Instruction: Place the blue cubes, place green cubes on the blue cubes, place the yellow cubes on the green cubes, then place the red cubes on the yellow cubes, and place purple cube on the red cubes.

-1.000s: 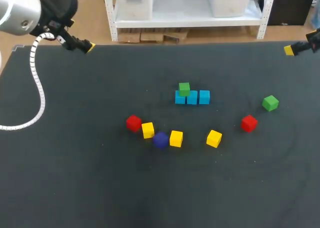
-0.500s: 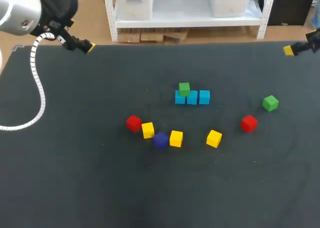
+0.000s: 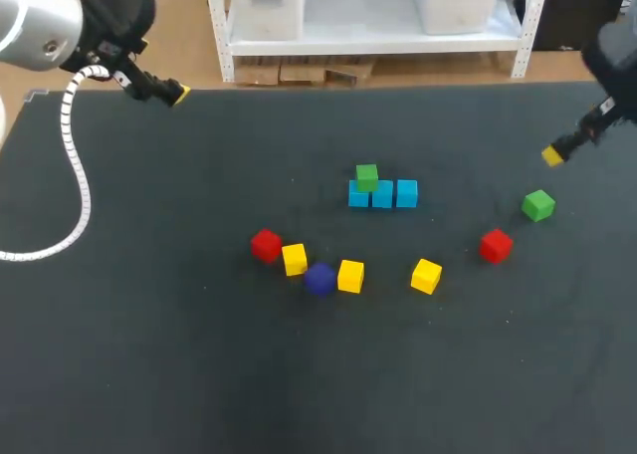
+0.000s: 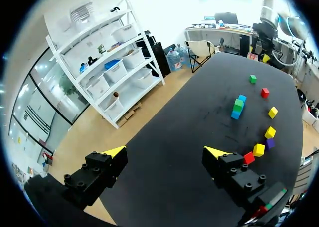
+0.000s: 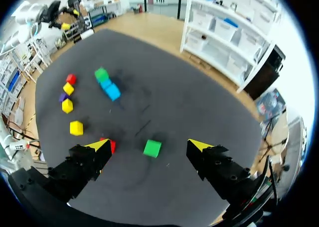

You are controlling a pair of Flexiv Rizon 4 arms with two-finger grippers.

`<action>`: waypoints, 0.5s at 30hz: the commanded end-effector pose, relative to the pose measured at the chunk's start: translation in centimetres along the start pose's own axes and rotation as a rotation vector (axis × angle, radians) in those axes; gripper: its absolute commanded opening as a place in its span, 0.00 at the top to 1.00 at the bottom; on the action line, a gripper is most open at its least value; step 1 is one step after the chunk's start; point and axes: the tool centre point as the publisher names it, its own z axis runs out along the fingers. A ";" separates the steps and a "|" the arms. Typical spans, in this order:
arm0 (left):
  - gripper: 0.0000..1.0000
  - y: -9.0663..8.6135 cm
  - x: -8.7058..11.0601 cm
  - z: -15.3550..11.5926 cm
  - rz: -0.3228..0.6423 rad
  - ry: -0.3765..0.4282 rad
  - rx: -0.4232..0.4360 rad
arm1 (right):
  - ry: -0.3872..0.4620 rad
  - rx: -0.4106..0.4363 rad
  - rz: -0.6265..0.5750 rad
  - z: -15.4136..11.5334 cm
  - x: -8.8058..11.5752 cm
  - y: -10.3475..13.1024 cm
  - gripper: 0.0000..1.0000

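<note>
Nearest me, the purple cube (image 3: 319, 279) sits between two yellow cubes (image 3: 350, 276), with a third yellow cube (image 3: 426, 276) off at their 3 o'clock; one red cube (image 3: 266, 244) lies at that row's 10 o'clock end, the other red cube (image 3: 496, 245) well out to the right; none of them is stacked yet. At 1 o'clock from that red one is the loose green cube (image 3: 538, 205); that's the target, I reckon, because the right gripper (image 5: 148, 145) hangs above it, fingers spread wide and holding nothing, the cube showing between its tips. In the middle of the table (image 3: 149, 354), three blue cubes (image 3: 406, 192) stand in a touching row, one green cube (image 3: 367, 177) already on their 9 o'clock half. To do this well: drop straight; take two flat faces square; grip centred; lift clear of the red neighbour; set down on the row's 3 o'clock half without nudging the seated green. Far off at 10 o'clock, the left gripper (image 4: 165, 152) sits at the table's corner, fingers apart and empty.
</note>
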 end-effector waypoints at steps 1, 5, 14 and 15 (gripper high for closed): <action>0.00 0.1 0.1 0.0 0.002 -0.004 0.005 | 0.067 0.012 0.017 1.5 0.9 0.6 0.00; 0.00 0.1 0.1 0.0 0.002 -0.004 0.005 | 0.146 0.051 0.064 3.5 2.2 1.2 0.00; 0.00 0.1 0.1 0.0 0.002 -0.004 0.005 | 0.253 0.161 0.099 8.5 2.5 -0.1 0.00; 0.00 0.1 0.1 0.0 0.002 -0.004 0.005 | 0.266 0.164 0.099 8.9 2.6 -0.4 0.00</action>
